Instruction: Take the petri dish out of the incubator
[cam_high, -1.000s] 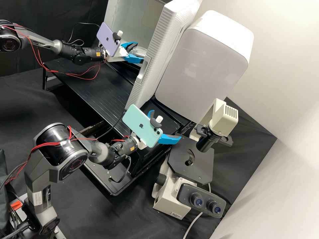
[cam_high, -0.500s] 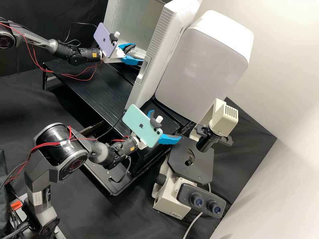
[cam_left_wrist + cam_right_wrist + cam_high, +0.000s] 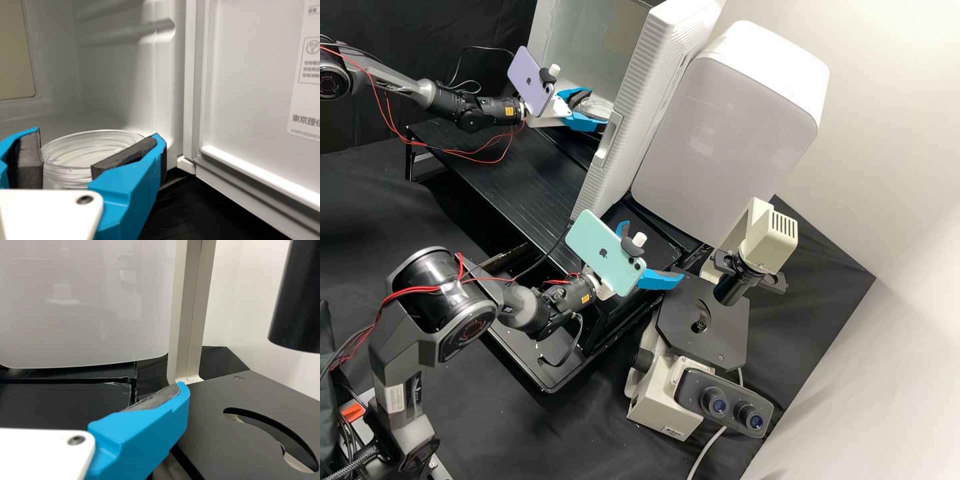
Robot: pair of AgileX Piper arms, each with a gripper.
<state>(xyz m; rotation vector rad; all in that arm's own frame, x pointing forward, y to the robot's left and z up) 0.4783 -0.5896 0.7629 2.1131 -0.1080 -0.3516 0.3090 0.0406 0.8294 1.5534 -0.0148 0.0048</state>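
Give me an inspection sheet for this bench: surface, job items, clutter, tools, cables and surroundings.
Surface: black bench with a ridged top.
Job's things: white incubator, door open; clear petri dish inside, by the doorway.
Clutter: microscope in front of a white cabinet.
Tools: left tool closed on the petri dish; right tool open and empty at the edge of the microscope's stage.
Cables: red wires along both arms; black lead under the right arm.
Surroundings: white wall; black cloth.

high camera slanting down on bench (image 3: 520, 180); wrist cameras close at incubator (image 3: 125, 75), microscope stage (image 3: 240, 405)
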